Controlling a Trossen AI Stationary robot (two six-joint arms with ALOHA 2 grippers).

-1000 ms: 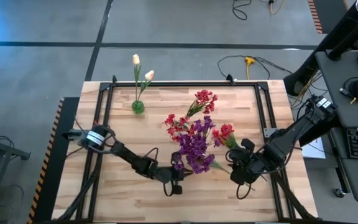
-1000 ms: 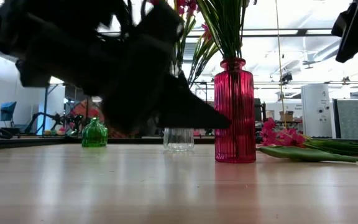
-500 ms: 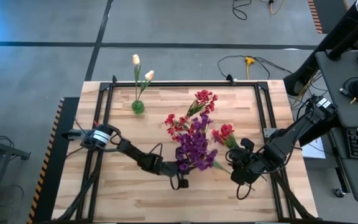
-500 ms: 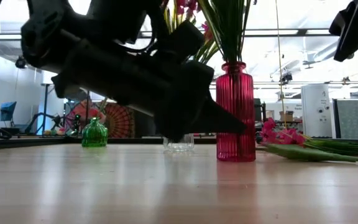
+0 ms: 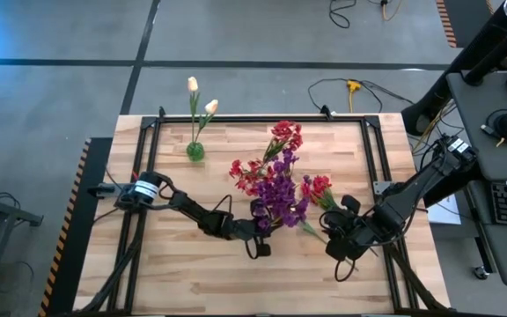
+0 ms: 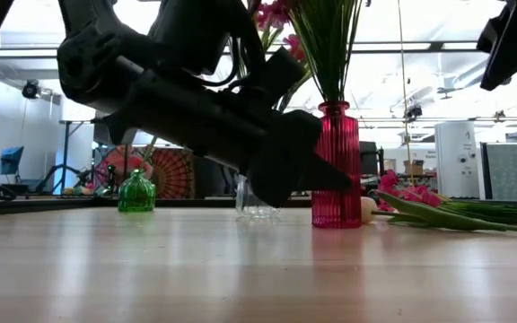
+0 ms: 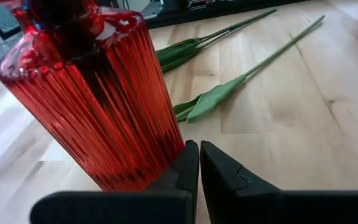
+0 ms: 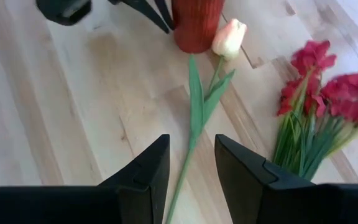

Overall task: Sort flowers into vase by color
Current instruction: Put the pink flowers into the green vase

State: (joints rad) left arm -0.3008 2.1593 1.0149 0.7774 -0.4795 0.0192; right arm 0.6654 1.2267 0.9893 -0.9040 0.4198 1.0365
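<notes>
Bright overhead light, backlit low view, blurred near arm silhouette

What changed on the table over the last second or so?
The left gripper, shut with its tips against the red vase, has slid toward the right arm and pushed the vase with its purple flowers further back on the table. The right gripper, the cream tulip lying below it, the loose red flowers and the green vase stayed put.
</notes>
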